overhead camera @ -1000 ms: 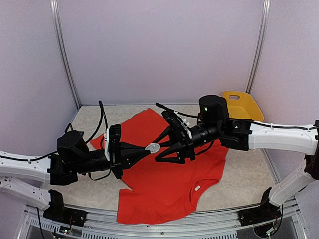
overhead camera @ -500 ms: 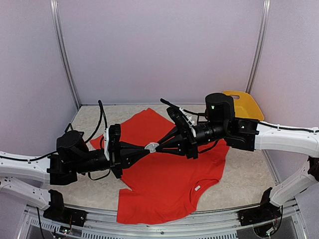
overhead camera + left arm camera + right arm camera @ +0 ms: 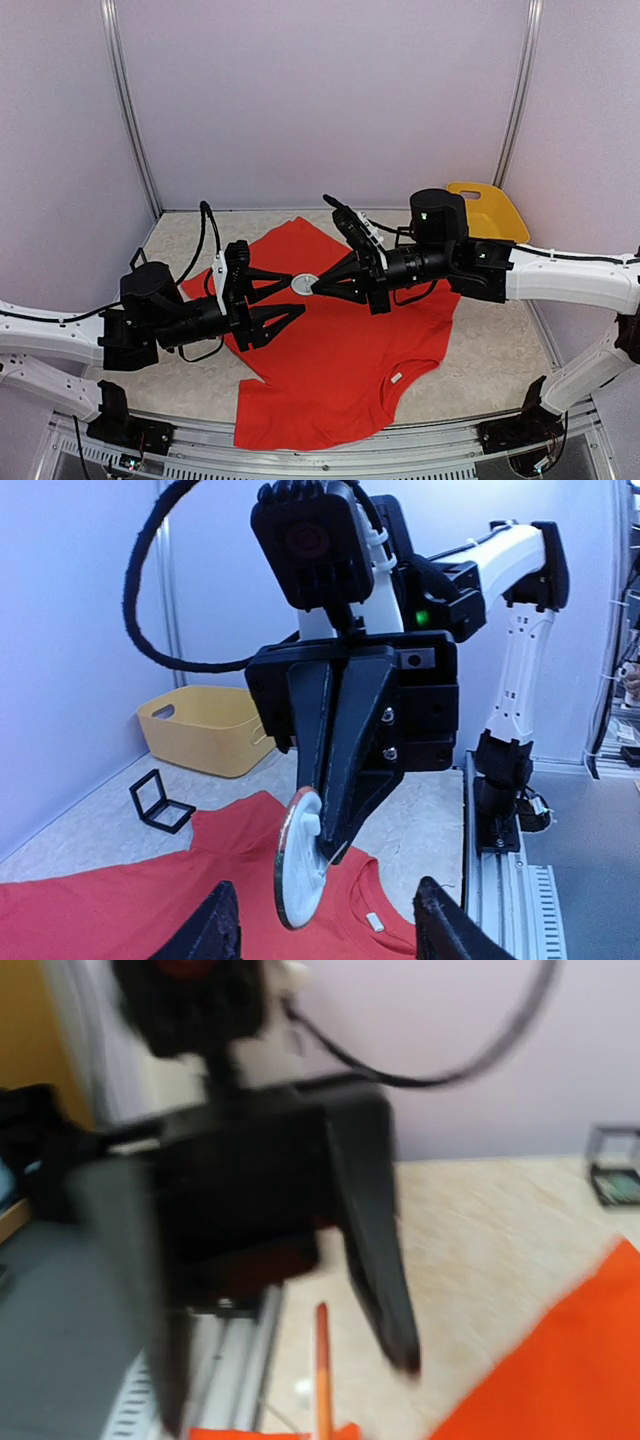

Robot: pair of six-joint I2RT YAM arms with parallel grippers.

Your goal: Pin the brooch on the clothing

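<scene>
Looking down from the top view, I see the right gripper (image 3: 316,287) clenched on the brooch (image 3: 304,284), a small round white disc held in the air above the shirt (image 3: 340,350). In the left wrist view the disc stands on edge, tilted, pinched at its upper rim by the black fingers (image 3: 345,750), with a small white lump on the face turned toward them. My left gripper (image 3: 294,297) is released, its jaws spread to either side of the disc with gaps showing. The shirt is bright red and short-sleeved, lying on the table (image 3: 490,350) with a few soft folds, its neckline toward the near right and a small white label (image 3: 397,378) at the collar. My right wrist view is too blurred to add detail.
</scene>
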